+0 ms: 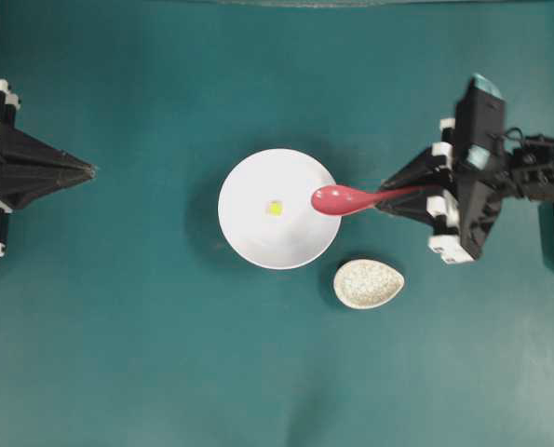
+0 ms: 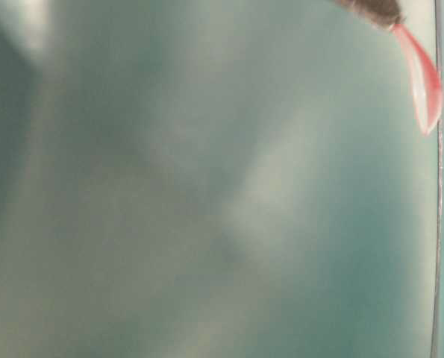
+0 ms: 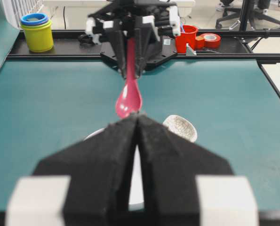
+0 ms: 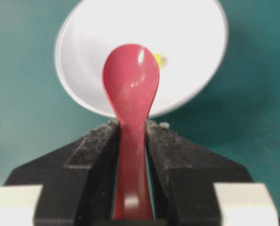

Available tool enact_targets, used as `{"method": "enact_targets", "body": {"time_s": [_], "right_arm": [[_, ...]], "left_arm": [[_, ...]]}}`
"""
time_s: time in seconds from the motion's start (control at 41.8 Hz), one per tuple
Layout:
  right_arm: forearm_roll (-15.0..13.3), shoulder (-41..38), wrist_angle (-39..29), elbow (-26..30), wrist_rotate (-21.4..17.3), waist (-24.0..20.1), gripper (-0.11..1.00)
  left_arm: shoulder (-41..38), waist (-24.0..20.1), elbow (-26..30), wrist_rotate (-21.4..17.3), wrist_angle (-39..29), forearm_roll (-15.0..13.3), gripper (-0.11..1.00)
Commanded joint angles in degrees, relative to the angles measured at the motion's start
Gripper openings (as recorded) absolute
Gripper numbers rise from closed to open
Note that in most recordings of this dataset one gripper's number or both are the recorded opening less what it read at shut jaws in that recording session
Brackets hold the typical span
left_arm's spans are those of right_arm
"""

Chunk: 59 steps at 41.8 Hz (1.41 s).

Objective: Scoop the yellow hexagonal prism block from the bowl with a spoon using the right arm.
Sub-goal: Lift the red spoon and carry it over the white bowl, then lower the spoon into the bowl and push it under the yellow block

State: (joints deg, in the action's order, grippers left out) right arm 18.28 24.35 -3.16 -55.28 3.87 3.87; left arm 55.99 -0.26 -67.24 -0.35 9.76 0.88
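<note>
The white bowl sits mid-table with the tiny yellow hexagonal prism block inside it. My right gripper is shut on the handle of the pink-red spoon, whose scoop hangs over the bowl's right rim, right of the block. In the right wrist view the spoon points into the bowl between the jaws, and the block peeks out beside the scoop. My left gripper is shut and empty at the far left, also shown in its wrist view.
A speckled beige spoon rest lies just right of and below the bowl. In the left wrist view, a yellow and blue cup stack, a red cup and a tape roll stand beyond the table's far edge.
</note>
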Motion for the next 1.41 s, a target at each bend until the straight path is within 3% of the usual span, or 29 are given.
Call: {"method": "enact_targets", "body": {"time_s": [0.0,0.191,0.67,0.885,1.388], "right_arm": [[-0.8,-0.9,-6.2,4.4,0.2,2.1,0.25],[-2.4,-5.7,-15.3,10.4,0.2,4.3,0.25],[-5.4,-17.3,-27.5,22.1,0.3,4.4,0.25],[-6.0,-20.3,-29.7,24.2,0.2,4.4,0.25],[-6.3,-25.8,-27.9,26.3,0.3,4.4,0.25]], "left_arm": [[-0.6,-0.1,1.1,-0.1,0.5,0.1,0.01],[-0.9,0.0,1.0,-0.1,0.5,0.2,0.01],[-1.2,0.0,1.0,-0.2,0.5,0.2,0.01],[-1.2,-0.1,1.0,-0.2,0.5,0.2,0.01],[-1.2,0.0,1.0,-0.2,0.5,0.2,0.01]]}}
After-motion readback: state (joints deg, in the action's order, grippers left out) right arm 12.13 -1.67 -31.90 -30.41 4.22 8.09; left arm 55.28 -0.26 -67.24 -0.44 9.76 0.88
